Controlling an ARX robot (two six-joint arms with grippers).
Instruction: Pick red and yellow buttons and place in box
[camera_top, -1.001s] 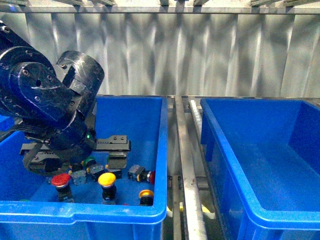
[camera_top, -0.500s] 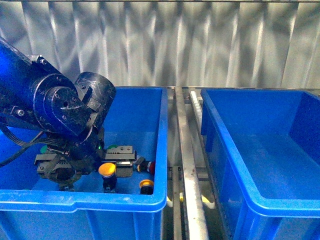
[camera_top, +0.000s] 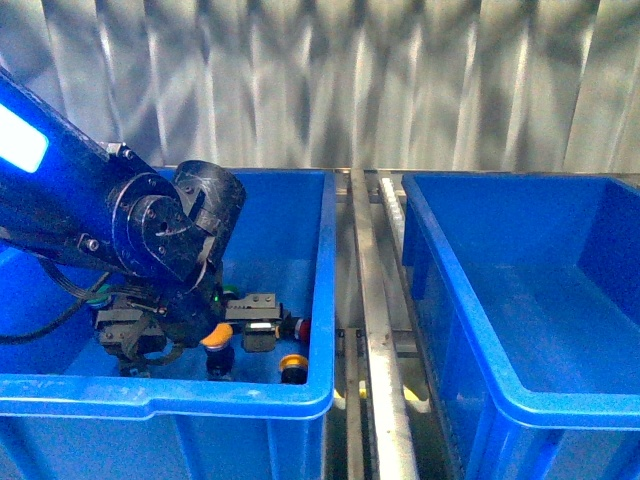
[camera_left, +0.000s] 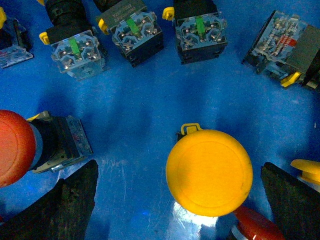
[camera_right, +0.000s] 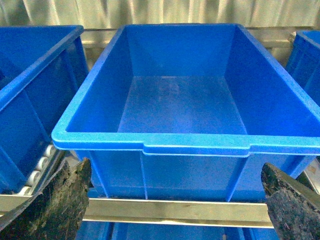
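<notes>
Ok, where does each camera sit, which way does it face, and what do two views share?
Front view: on the robot's body, facing forward over left bin and empty box; left arm shows.
Left wrist view: on that arm, looking down into the bin; open left pincer straddles a yellow button.
Right wrist view: on the right wrist, facing the empty box; open right pincer shows.
Shared: front and right wrist show the empty box.

Left hand (camera_left: 177, 170) and right hand (camera_right: 175, 167) both spread wide.
</notes>
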